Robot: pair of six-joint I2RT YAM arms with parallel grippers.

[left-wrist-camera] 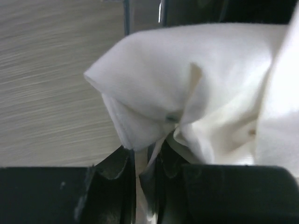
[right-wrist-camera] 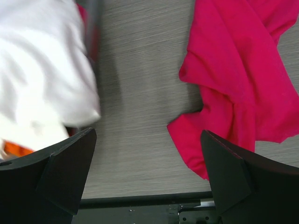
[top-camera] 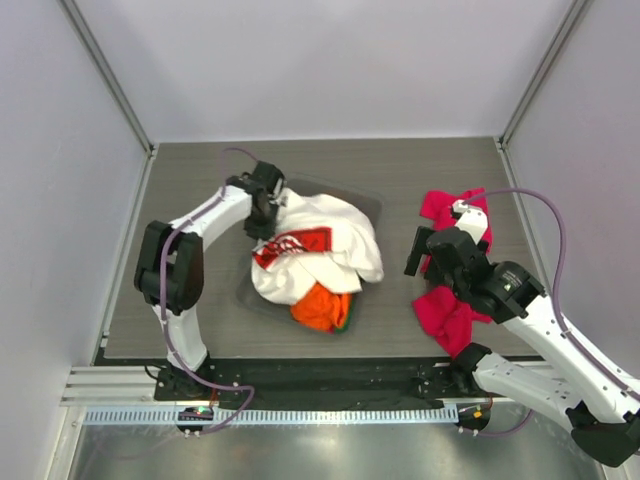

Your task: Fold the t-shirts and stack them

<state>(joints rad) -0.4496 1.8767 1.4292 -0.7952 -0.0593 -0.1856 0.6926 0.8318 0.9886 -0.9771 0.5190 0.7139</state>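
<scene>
The white t-shirt [top-camera: 330,235] with a red-and-black print lies heaped over the orange t-shirt [top-camera: 322,308] in the grey bin at the table's middle. My left gripper [top-camera: 262,222] is shut on the white shirt's left edge; in the left wrist view the white cloth [left-wrist-camera: 187,88] bunches above the closed fingers [left-wrist-camera: 117,186] and a strip runs between them. The magenta-red t-shirt [top-camera: 452,270] lies crumpled on the right. My right gripper [top-camera: 418,252] hovers open and empty just left of it; in the right wrist view the magenta shirt [right-wrist-camera: 238,79] is at the right and bare table lies between the fingers [right-wrist-camera: 65,172].
The grey bin [top-camera: 365,205] sits under the white and orange shirts, only its rim showing. Grey enclosure walls stand on three sides. A metal rail [top-camera: 270,412] runs along the near edge by the arm bases.
</scene>
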